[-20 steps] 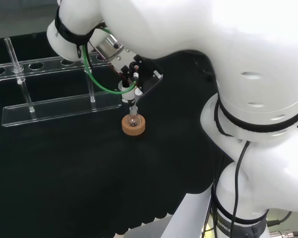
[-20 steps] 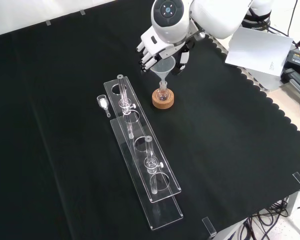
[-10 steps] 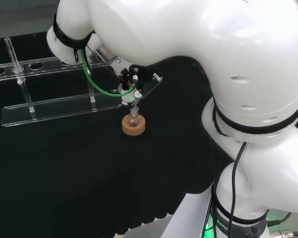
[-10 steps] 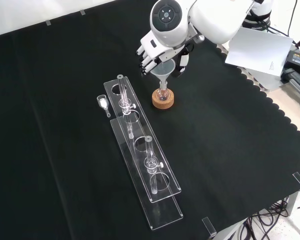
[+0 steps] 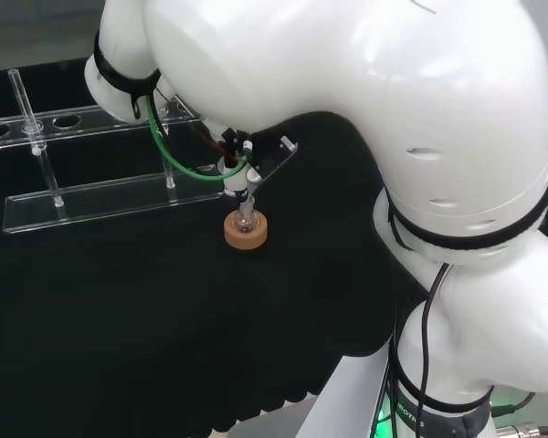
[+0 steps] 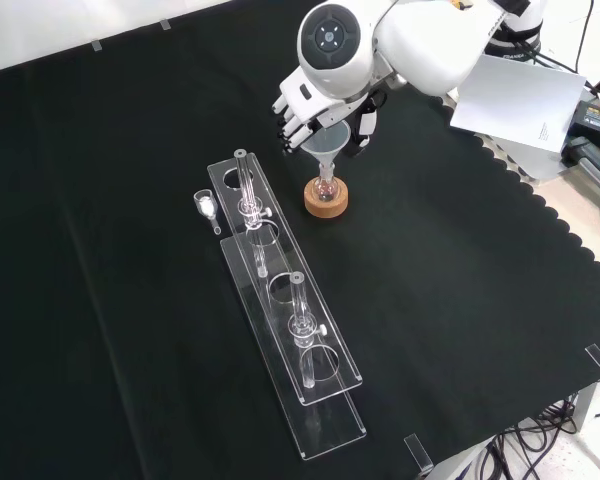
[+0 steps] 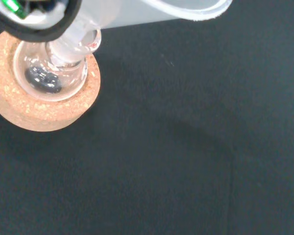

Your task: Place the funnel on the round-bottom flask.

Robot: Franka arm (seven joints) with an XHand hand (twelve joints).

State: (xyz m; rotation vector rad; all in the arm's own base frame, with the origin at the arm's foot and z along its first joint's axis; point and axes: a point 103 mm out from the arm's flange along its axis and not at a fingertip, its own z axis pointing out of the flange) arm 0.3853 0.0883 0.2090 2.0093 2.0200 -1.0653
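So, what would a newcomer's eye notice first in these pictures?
First, the big white arm link at the top of the front view, with the hand holding a clear funnel over a small round-bottom flask. The flask sits on a cork ring. To their left, a long clear rack crosses the black cloth.

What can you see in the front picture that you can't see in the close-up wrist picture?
The front view alone has the long clear rack with glass tubes standing in it, a small scoop beside it, and the hand curled around the funnel's cone. The wrist view alone looks down into the round-bottom flask, with a dark speck at its bottom. Both have the flask on its cork ring, the funnel above the flask's neck, and the black cloth.
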